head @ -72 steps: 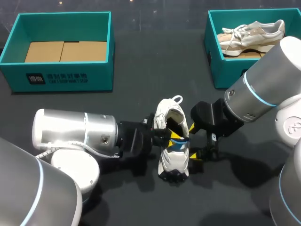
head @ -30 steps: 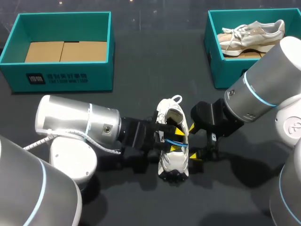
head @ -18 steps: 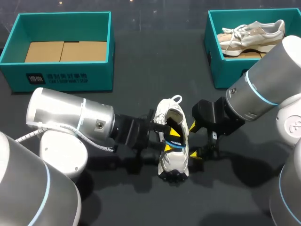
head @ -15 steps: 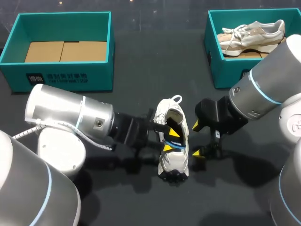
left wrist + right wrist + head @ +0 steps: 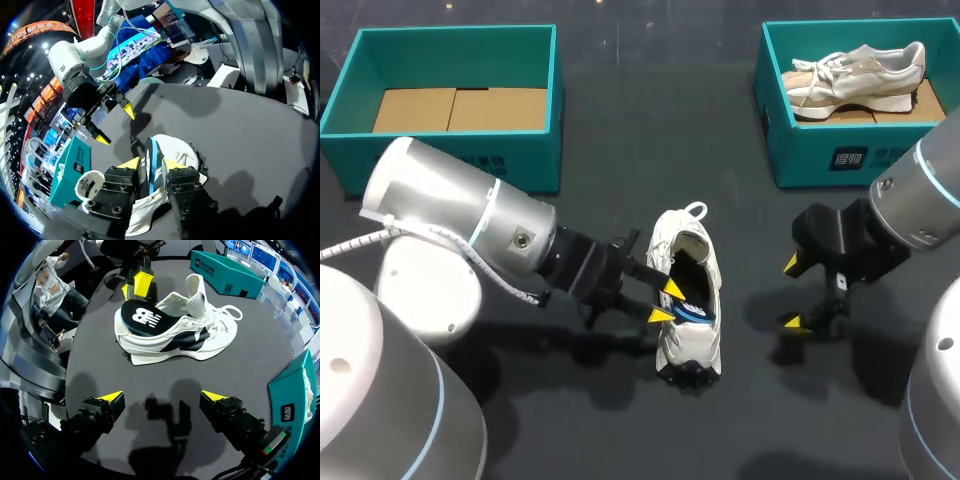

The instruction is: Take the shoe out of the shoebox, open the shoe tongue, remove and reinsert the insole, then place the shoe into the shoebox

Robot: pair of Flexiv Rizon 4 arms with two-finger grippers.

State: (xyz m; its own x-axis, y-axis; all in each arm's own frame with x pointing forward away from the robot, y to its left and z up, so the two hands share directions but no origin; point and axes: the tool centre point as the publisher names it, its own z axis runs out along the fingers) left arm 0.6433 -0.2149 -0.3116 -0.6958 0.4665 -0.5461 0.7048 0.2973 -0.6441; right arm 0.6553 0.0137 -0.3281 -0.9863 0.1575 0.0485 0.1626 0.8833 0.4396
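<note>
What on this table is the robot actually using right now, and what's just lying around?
In use: white shoe; insole, pinched by the left end effector; right end effector, open beside the white shoe; empty shoebox, probably where it goes back.
Lying about: second shoebox; beige shoe inside it.

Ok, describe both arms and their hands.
The left arm and right arm are silver-white cylinders, each with a light-blue ring. A white cable runs along the left one. The left hand and right hand are black, with two yellow-tipped fingers.
</note>
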